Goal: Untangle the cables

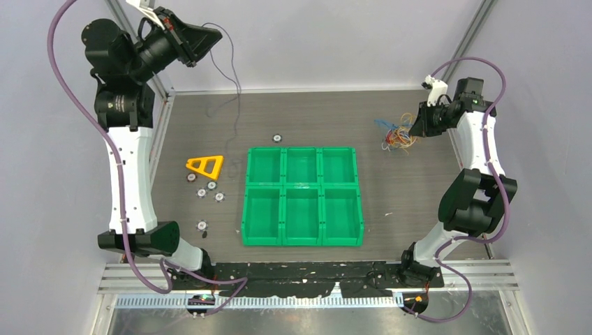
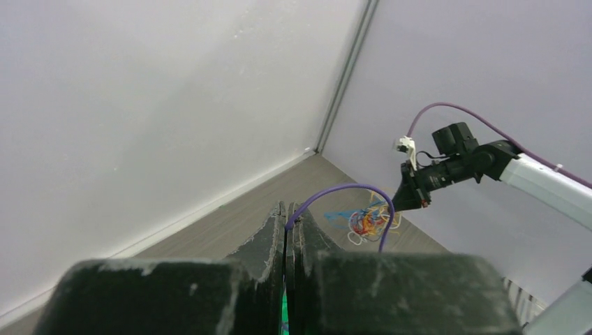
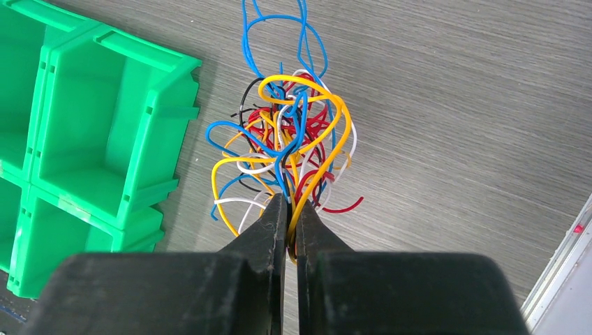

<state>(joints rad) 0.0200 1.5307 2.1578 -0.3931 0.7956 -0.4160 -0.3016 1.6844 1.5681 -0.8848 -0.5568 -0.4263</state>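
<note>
A tangle of thin cables in blue, yellow-orange, red, white and black lies at the table's back right. It also shows in the right wrist view and the left wrist view. My right gripper is shut on strands at the tangle's edge, among them a yellow-orange one. My left gripper is raised high at the back left, shut on one thin purple cable. That cable hangs from the gripper down to the table.
A green bin with six compartments stands mid-table; its corner shows in the right wrist view. A yellow triangular piece and several small white discs lie left of it. Walls close in behind and at both sides.
</note>
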